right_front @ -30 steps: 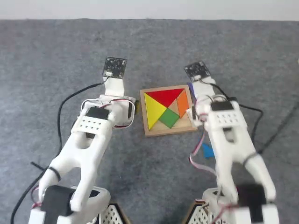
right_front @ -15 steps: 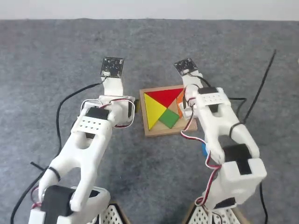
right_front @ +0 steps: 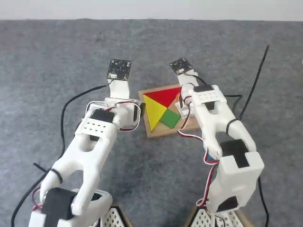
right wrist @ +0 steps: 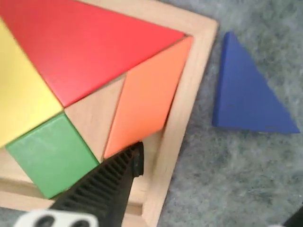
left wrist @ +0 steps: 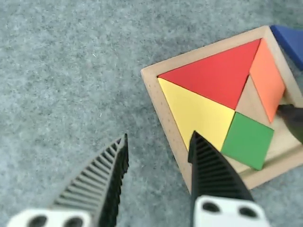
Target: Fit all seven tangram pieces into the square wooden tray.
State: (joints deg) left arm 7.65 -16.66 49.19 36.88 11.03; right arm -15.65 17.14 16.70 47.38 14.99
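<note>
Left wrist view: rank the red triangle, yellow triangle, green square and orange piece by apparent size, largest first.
1. The red triangle and the yellow triangle: they look alike, and the left gripper hides yellow's corner.
2. The green square.
3. The orange piece: close to green, so this order is unsure.

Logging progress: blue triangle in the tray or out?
Out. The blue triangle lies on the carpet beside the tray, apart from its rim.

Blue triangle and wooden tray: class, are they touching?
Apart. The right wrist view shows grey carpet between the blue triangle and the wooden tray rim.
</note>
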